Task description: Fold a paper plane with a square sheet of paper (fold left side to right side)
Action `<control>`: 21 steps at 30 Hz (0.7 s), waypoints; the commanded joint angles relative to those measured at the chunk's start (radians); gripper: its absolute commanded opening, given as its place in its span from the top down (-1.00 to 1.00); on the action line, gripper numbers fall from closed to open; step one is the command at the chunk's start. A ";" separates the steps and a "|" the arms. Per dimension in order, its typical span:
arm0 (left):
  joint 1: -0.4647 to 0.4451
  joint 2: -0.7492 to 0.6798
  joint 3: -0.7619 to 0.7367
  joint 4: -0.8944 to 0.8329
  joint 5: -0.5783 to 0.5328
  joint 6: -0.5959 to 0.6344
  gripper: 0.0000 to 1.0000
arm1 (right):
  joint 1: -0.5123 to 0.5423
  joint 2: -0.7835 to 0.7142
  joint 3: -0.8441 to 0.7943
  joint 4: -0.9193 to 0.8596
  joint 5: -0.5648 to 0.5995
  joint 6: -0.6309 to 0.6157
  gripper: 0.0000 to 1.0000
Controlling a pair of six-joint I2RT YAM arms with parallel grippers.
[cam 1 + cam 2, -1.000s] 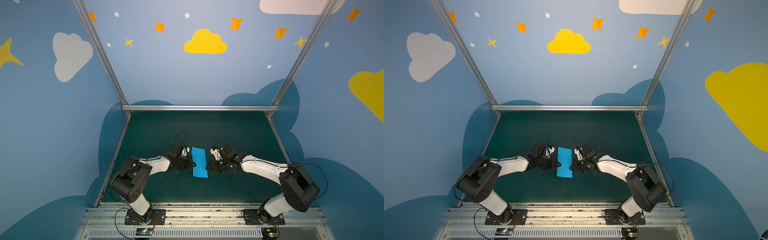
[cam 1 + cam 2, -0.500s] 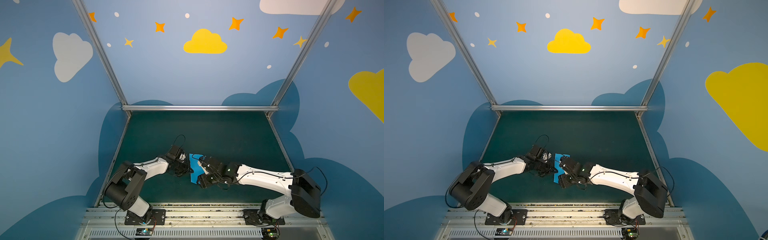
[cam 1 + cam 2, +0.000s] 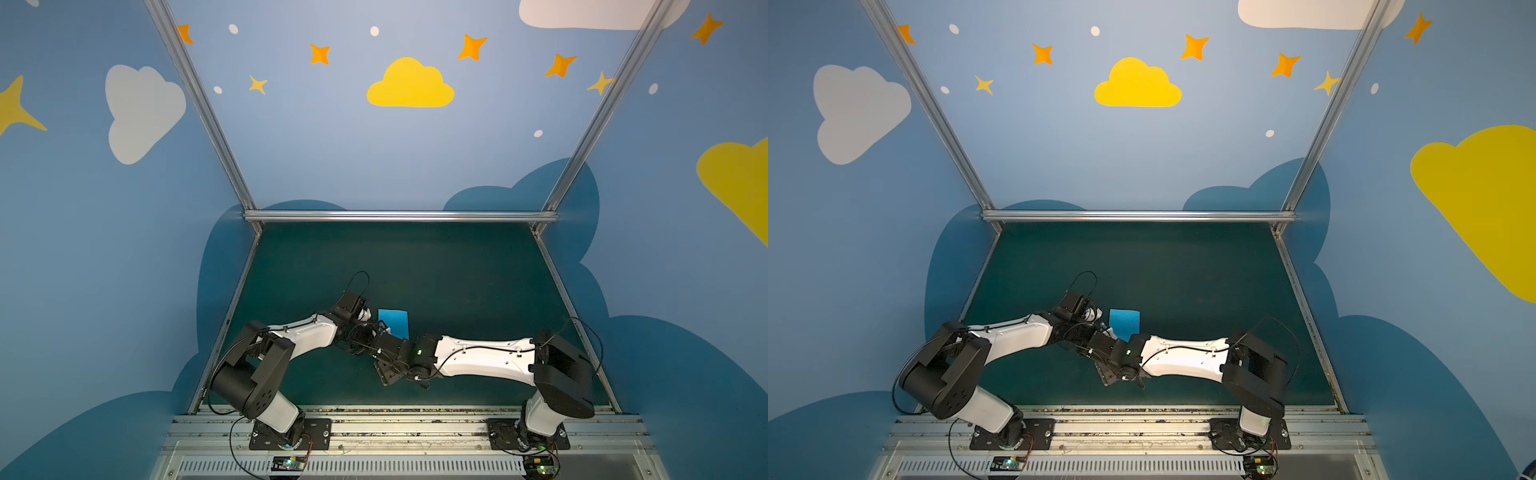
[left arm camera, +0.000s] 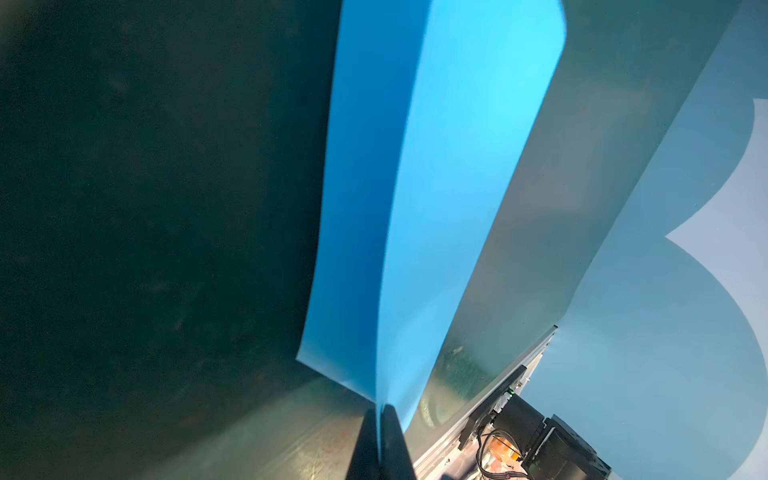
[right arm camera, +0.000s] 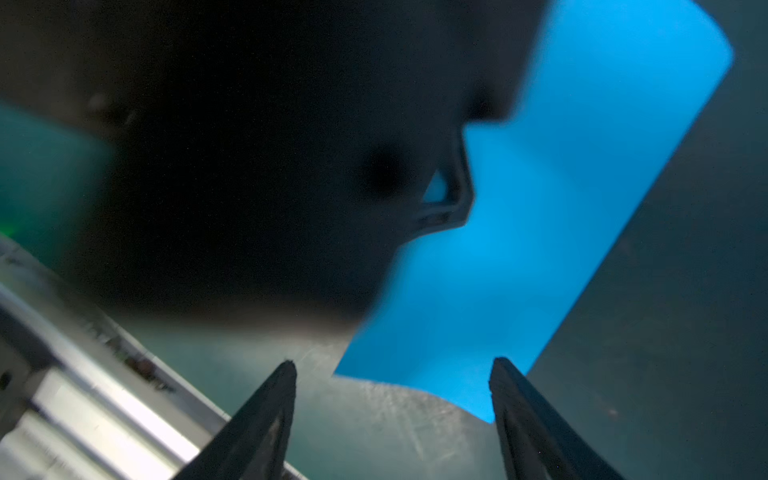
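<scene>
Two grippers: both crowded at the near end of the square sheet of paper (image 3: 393,323), lower centre of both top views, with the arms meeting over it.
Paper: it showed as a bright blue strip on the green table (image 3: 457,266). Its far end lay flat and plain to see, while its near end was hidden under the wrists in both top views.
Left gripper (image 4: 380,417): pressed together on the paper's near edge, pinching it right at the tips. In the left wrist view the sheet stood up from there in two planes, one shaded and one lit, meeting along a bend.
Why that hold: my read is that it held the left side up, ready to swing over to the right.
Right gripper (image 5: 394,365): spread wide, with nothing between the jaws and the tips poised just short of the paper's near corner, at the bottom of the right wrist view.
Why spread: it looked set to take or press that edge, though that is only a judgement.
In the way: a dark blurred bulk, likely the other arm's gripper, filled the upper left of the right wrist view and covered part of the sheet. There was very little room between the two.
Around: an aluminium rail (image 3: 395,422) ran along the bottom of the top views and a frame bar (image 3: 399,216) across the back of the table. The painted walls carried clouds and stars.
</scene>
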 commanded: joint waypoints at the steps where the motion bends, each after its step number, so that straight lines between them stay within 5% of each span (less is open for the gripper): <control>1: 0.001 -0.001 0.009 -0.015 0.007 0.003 0.93 | -0.004 0.011 0.031 -0.048 0.076 0.015 -0.39; 21: 0.007 0.016 0.016 -0.018 0.006 0.020 0.93 | -0.038 -0.019 0.020 -0.033 0.004 -0.015 0.62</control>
